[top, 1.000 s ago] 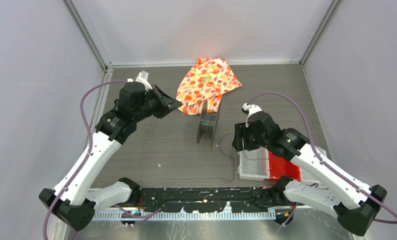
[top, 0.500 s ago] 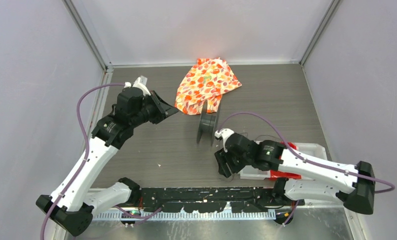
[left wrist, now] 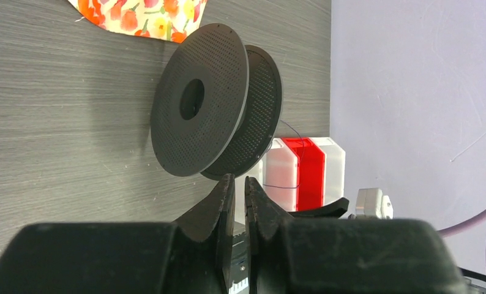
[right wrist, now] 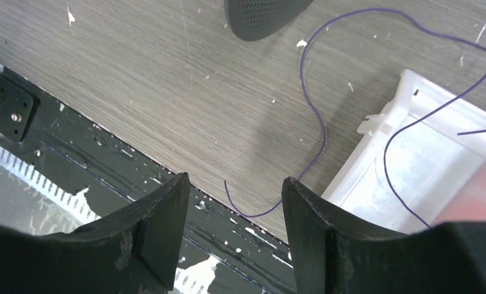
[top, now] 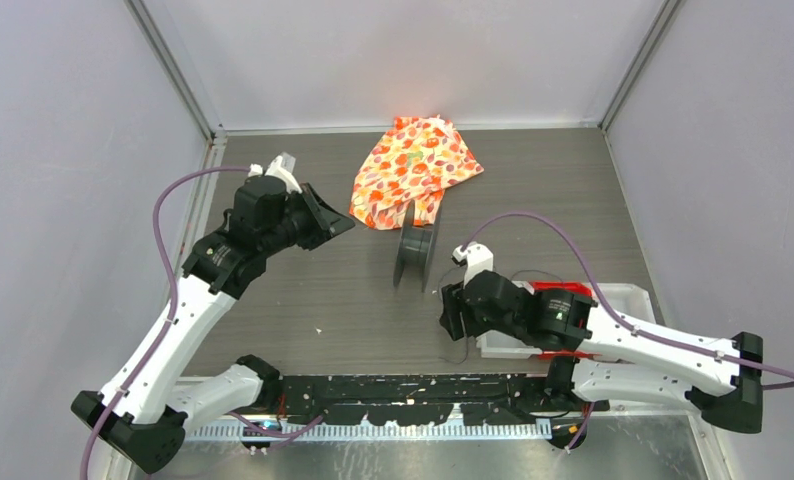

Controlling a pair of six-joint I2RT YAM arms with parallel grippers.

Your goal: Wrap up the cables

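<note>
right claw (right wrist: 234, 181): spread wide; nothing between the fingers; in the top view (top: 451, 312) it points down at the table (right wrist: 136, 92)
cable (right wrist: 303, 92): one thin dark strand lying loose on the table; its free end hooks just ahead of the right claw's fingertips, inside the gap, nearer the finger (right wrist: 308, 226) on the picture's left
cable, long axis: runs away from the right claw, from the hooked end straight ahead toward the spool (right wrist: 262, 15); there it arches off to the side, then doubles back toward the claw
cable, far part: crosses the rim of the white box (right wrist: 375, 125) and lies inside it, beside the claw's right-hand finger
contact: neither finger touches the strand in the wrist view
cable, top view: mostly hidden under the right arm
left claw (left wrist: 237, 180): fingers pressed together but for a thin slit; pinching nothing
left claw, bearing: aimed at the spool (left wrist: 198, 104), which stands on edge ahead of it, apart from the tips
cable vs left claw: well apart; beyond the spool
cloth (top: 413, 170): patterned orange; behind the spool, far from both claws
</note>
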